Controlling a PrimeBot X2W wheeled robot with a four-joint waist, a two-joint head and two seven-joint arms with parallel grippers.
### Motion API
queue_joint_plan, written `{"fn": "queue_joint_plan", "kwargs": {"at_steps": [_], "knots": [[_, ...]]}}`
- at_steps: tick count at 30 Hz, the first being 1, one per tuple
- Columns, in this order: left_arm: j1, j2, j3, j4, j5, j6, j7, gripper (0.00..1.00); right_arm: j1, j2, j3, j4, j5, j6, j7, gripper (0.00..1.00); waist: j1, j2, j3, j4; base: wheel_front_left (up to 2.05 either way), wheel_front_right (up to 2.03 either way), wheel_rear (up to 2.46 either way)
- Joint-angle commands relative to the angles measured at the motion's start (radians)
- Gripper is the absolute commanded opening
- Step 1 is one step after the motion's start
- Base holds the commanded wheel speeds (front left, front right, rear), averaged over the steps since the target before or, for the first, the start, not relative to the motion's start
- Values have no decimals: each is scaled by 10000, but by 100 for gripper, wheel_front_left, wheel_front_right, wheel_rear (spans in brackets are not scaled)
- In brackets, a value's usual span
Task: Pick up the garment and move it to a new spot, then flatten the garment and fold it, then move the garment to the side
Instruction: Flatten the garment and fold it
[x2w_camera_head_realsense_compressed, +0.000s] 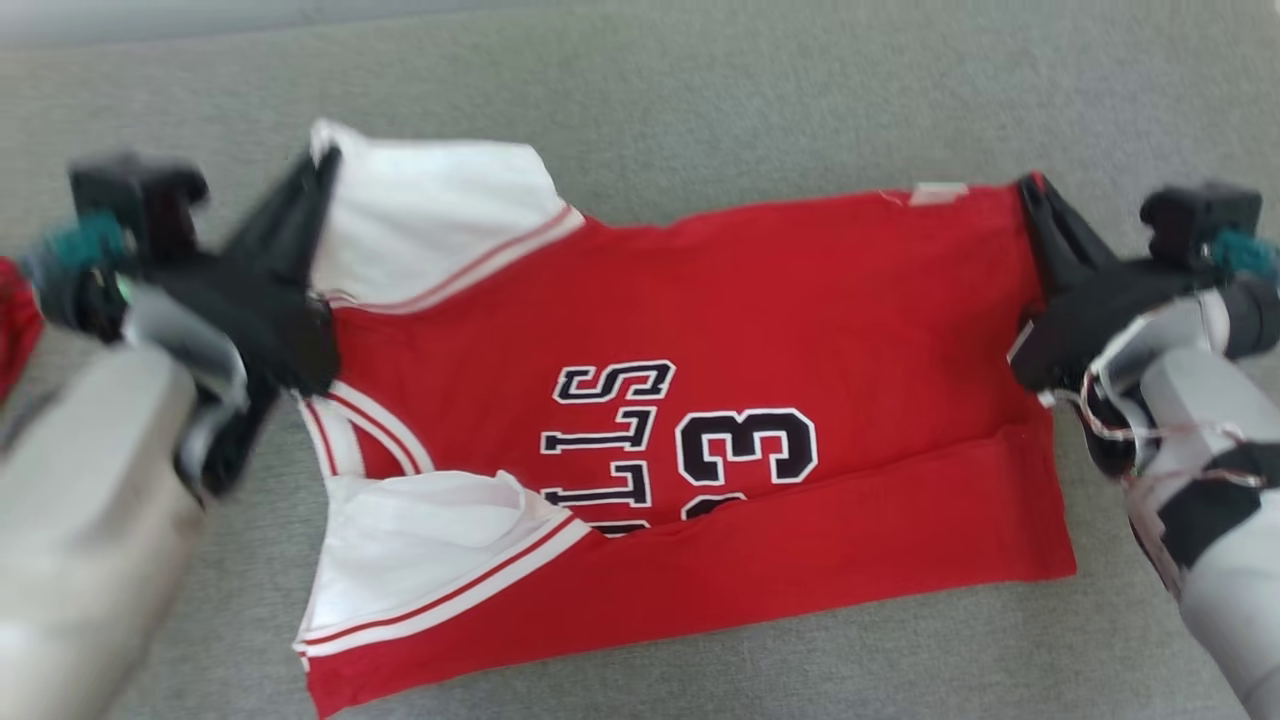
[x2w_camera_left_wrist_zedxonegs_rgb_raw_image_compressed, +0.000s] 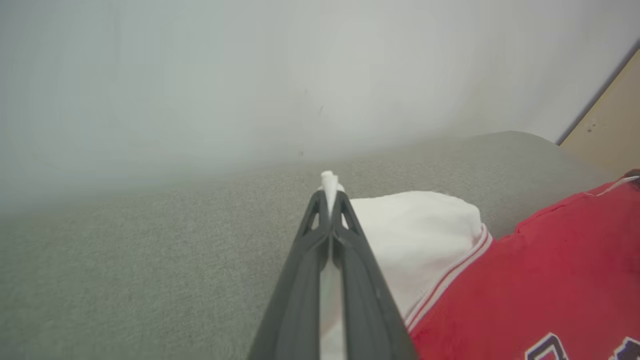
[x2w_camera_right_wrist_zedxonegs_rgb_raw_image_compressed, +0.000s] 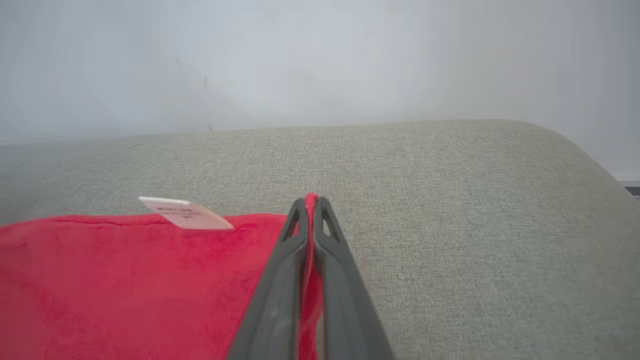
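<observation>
The garment (x2w_camera_head_realsense_compressed: 700, 400) is a red jersey with white sleeves, black lettering and the number 3, spread sideways on a grey cushion. Its near long edge is folded over the lettering. My left gripper (x2w_camera_head_realsense_compressed: 325, 160) is shut on the far white sleeve's edge; white cloth (x2w_camera_left_wrist_zedxonegs_rgb_raw_image_compressed: 328, 182) pokes out between its fingertips in the left wrist view. My right gripper (x2w_camera_head_realsense_compressed: 1030, 185) is shut on the far red hem corner, and red cloth (x2w_camera_right_wrist_zedxonegs_rgb_raw_image_compressed: 311, 200) shows between its fingertips in the right wrist view. A white label (x2w_camera_right_wrist_zedxonegs_rgb_raw_image_compressed: 185, 212) sticks up from the hem beside them.
The grey cushion (x2w_camera_head_realsense_compressed: 800, 100) stretches past the garment on all sides. A bit of another red cloth (x2w_camera_head_realsense_compressed: 15, 325) lies at the far left edge. A pale wall (x2w_camera_right_wrist_zedxonegs_rgb_raw_image_compressed: 320, 60) rises behind the cushion, and a tan board (x2w_camera_left_wrist_zedxonegs_rgb_raw_image_compressed: 610, 125) shows at the right.
</observation>
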Motion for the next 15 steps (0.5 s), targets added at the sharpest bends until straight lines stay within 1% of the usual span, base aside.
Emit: {"fn": "queue_joint_plan", "kwargs": {"at_steps": [1,6,12,15], "knots": [[524,129,20,-373,-64,180,-128,0,342,-131,51,-131,93,-21,-152,0,2,1,-311,257,0,0,0],[2175,333,307,-2118,-49,916,-339,0,1249,-402,-114,-609,402,-21,-567,0,2,1,-568,422,0,0,0],[4172,472,797,-4164,291,1931,-400,0,2552,-581,-782,-1473,675,-21,-764,0,2,1,-858,610,0,0,0],[5181,419,1112,-4955,530,2263,-400,0,3362,-601,-1342,-2129,744,-21,-774,0,2,1,-988,690,0,0,0]]}}
